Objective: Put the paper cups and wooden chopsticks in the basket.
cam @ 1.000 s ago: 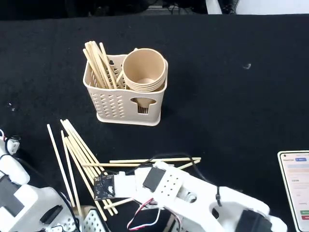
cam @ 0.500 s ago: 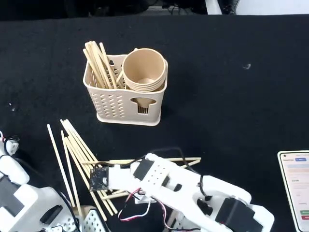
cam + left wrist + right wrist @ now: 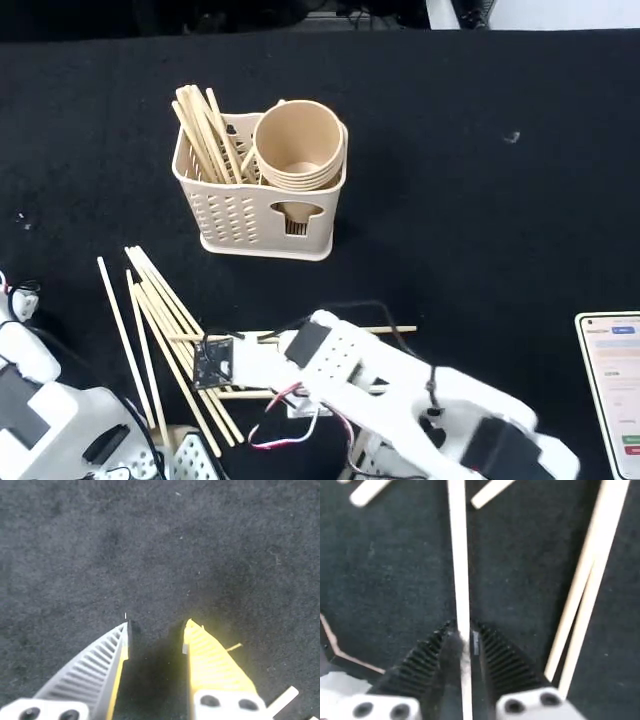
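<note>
- At the far left, the left gripper hangs low over the black cloth. Its fingers are spread, with nothing between them.
- Loose wooden chopsticks lie fanned on the cloth just beside the right arm's fingertips. Two more lie crosswise nearby. By the look of it, these are what is left to clear.
- The right gripper sits down among the fan, its fingers clenched on a single chopstick. The stick runs straight out ahead of the tips. Two others lie apart, off to one side of the fingers, untouched.
- The step in hand looks like the grasp. The stick would likely go best raised straight up, so the long free end clears its neighbours. The stick should then be tipped upright before it comes over the basket. With so much length jutting past the tips, it could swing or slip.
- The basket stands well beyond the right fingers, across the cloth. A bundle of chopsticks leans in its left side. A nested stack of paper cups sits mouth-up in its right side, rims above the wall.
- At the far right, well apart from both sets of fingers, a phone lies with its screen lit.
</note>
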`<state>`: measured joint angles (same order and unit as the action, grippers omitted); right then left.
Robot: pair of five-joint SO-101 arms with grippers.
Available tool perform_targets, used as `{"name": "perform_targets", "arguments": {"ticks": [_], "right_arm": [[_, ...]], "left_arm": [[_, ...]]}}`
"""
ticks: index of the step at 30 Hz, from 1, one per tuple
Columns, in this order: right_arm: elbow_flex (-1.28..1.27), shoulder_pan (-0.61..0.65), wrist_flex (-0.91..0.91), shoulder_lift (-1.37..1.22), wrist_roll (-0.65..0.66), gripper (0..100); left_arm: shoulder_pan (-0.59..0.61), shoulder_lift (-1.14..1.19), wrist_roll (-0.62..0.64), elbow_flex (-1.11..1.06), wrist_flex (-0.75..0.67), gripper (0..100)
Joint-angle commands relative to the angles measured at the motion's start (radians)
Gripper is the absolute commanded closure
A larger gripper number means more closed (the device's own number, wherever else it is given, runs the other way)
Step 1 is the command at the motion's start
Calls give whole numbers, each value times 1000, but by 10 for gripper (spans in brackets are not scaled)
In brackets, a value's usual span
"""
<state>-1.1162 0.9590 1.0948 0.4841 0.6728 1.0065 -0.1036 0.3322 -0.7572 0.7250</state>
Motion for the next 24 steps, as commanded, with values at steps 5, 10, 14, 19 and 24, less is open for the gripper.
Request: {"name": "perform_targets", "arguments": {"ticks": [5,10,14,19,24], "right_arm": [[-45,-8,-26,147,14,959],[-44,-8,-44,154,6,991],[-39,-8,-64,148,6,987],[-51,-8,-68,147,6,931],[-104,-8,-74,147,6,776]], "left_arm": [[15,-29,9,44,-9,820],[13,-29,9,47,-9,820],[7,-29,9,41,-9,820],[12,-29,9,39,-9,820],[15,-29,9,39,-9,820]]}}
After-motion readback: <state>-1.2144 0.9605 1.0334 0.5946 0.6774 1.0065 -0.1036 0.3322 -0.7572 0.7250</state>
